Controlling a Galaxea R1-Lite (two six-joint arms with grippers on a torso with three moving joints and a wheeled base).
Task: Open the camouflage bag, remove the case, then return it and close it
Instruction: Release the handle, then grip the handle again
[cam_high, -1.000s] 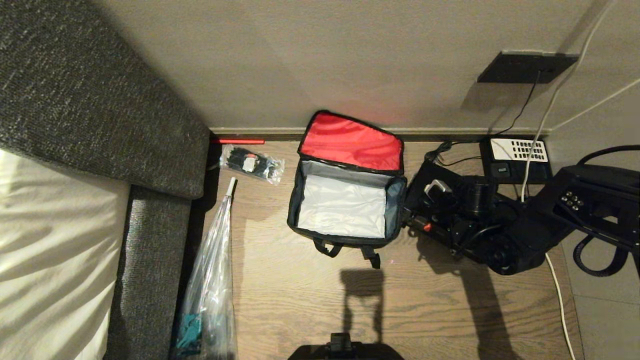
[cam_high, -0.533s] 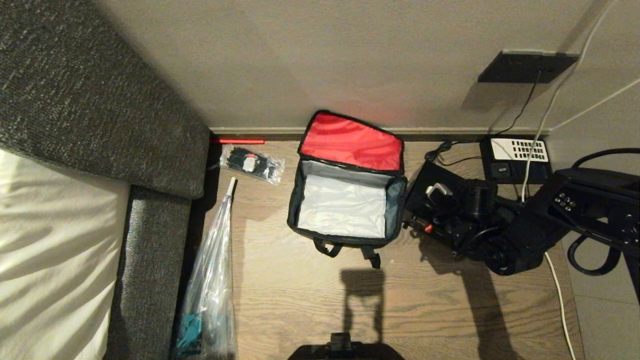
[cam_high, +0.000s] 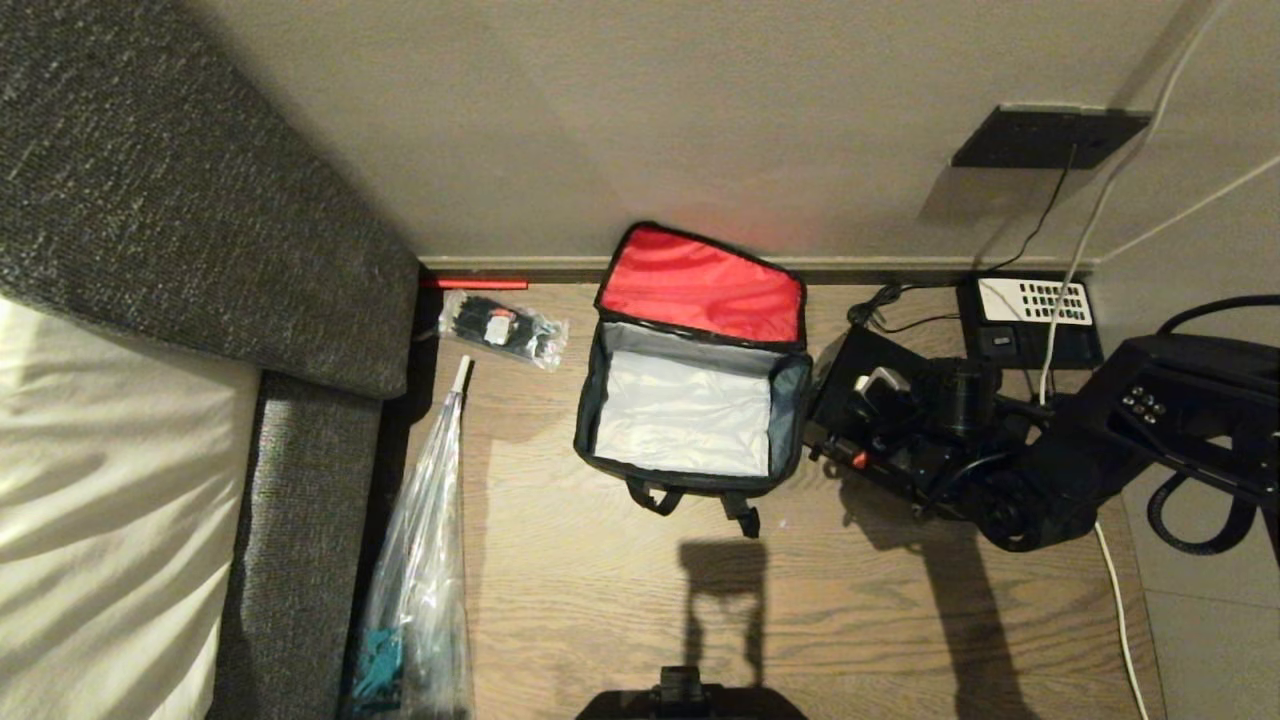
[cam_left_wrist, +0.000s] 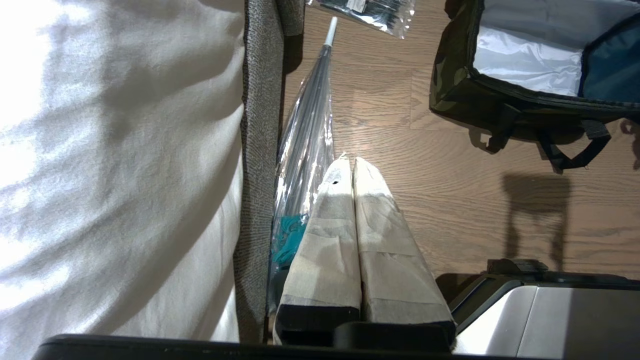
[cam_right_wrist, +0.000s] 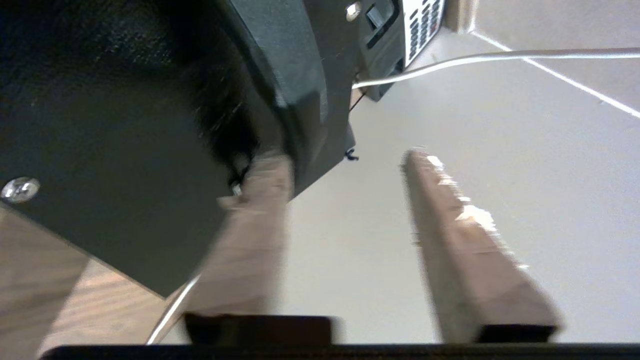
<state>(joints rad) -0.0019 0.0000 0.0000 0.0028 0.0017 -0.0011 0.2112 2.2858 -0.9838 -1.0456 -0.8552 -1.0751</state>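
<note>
The right gripper (cam_right_wrist: 345, 165) stands with its tape-wrapped fingers (cam_right_wrist: 450, 220) spread apart, one fingertip at the edge of the case (cam_right_wrist: 125, 125) and the other clear of it, so nothing is pinched. In the head view the right arm (cam_high: 1050, 460) reaches in from the right over the floor, its wrist lying across the black case (cam_high: 850, 360), which rests on the wooden floor (cam_high: 600, 600) just right of the camouflage bag (cam_high: 690, 410). The left gripper (cam_left_wrist: 347, 162) hangs near the robot's left side with its padded fingers pressed together, above a clear plastic-wrapped umbrella (cam_left_wrist: 305, 150) that lies along the grey sofa edge (cam_high: 300, 500). The camouflage bag sits in the middle of the floor, lid thrown back against the far wall to show red lining (cam_high: 705, 285), its pale interior in plain sight and its black straps (cam_high: 740, 510) trailing on the near side. Farther left, a small clear packet (cam_high: 500, 328) of black items lies by the skirting. At far right, beyond the case, a black desk phone (cam_high: 1030, 315) with a white keypad sits against the wall, cables running up to a dark wall plate (cam_high: 1045, 135).
</note>
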